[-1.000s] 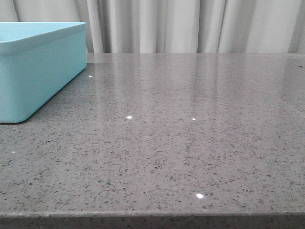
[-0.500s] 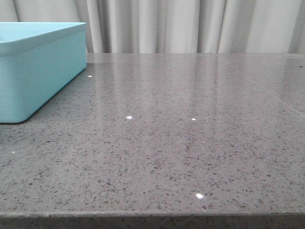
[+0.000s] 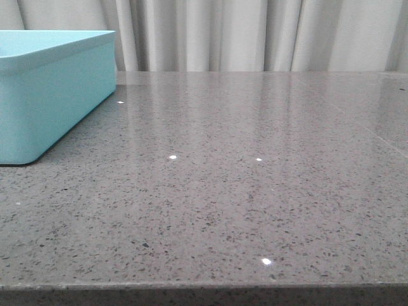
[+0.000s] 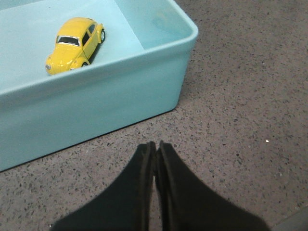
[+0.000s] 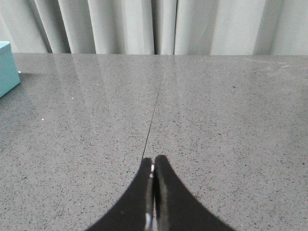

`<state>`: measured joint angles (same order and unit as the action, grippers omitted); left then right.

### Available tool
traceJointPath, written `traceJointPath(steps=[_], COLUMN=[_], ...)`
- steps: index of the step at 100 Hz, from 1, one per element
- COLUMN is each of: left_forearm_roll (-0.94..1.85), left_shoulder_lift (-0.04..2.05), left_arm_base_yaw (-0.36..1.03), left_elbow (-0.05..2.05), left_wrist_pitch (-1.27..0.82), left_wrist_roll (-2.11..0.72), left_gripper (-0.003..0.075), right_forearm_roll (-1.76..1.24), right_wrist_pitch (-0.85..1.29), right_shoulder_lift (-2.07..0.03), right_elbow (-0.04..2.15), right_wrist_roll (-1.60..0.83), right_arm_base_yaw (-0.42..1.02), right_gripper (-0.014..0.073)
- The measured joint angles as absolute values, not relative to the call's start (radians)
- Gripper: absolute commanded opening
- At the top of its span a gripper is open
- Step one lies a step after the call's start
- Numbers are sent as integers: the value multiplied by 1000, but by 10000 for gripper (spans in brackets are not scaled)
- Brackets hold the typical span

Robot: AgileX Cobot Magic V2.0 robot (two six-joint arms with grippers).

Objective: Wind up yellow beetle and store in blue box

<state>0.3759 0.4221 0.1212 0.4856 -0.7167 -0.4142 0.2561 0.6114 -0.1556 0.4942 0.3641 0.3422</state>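
The yellow beetle point(image 4: 74, 44) stands on its wheels on the floor inside the blue box point(image 4: 120, 91), seen in the left wrist view. The blue box also shows at the left of the front view point(image 3: 51, 95) and as a corner in the right wrist view point(image 5: 8, 67). My left gripper point(image 4: 155, 144) is shut and empty, above the table just outside the box's near wall. My right gripper point(image 5: 154, 159) is shut and empty over bare table, well apart from the box. Neither gripper shows in the front view.
The grey speckled stone table point(image 3: 242, 178) has a thin seam line point(image 5: 156, 96) running away from the right gripper. Pale curtains point(image 3: 255, 32) hang behind the far edge. The table's front edge point(image 3: 204, 287) lies near the camera.
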Motion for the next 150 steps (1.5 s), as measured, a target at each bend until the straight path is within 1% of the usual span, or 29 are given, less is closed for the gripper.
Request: traceJointPath(steps=[16, 28, 108, 118, 150], left_forearm_roll=[385, 405, 420, 421, 410], left_shoulder_lift=[297, 253, 242, 222, 111], left_arm_base_yaw=[121, 121, 121, 121, 121], left_elbow=[424, 412, 400, 377, 200], left_wrist_pitch=[-733, -737, -736, -682, -342], left_wrist_roll=[-414, -414, -413, -413, -413], left_gripper=[-19, -19, -19, -19, -19], right_forearm_roll=[257, 259, 259, 259, 259], right_wrist_pitch=[609, 606, 606, 606, 606], right_shoulder_lift=[-131, -131, -131, -131, -131], right_elbow=[489, 485, 482, 482, 482], right_wrist_roll=[364, 364, 363, 363, 363], right_arm_base_yaw=[342, 342, 342, 342, 342], right_gripper=[-67, -67, -67, -67, -67])
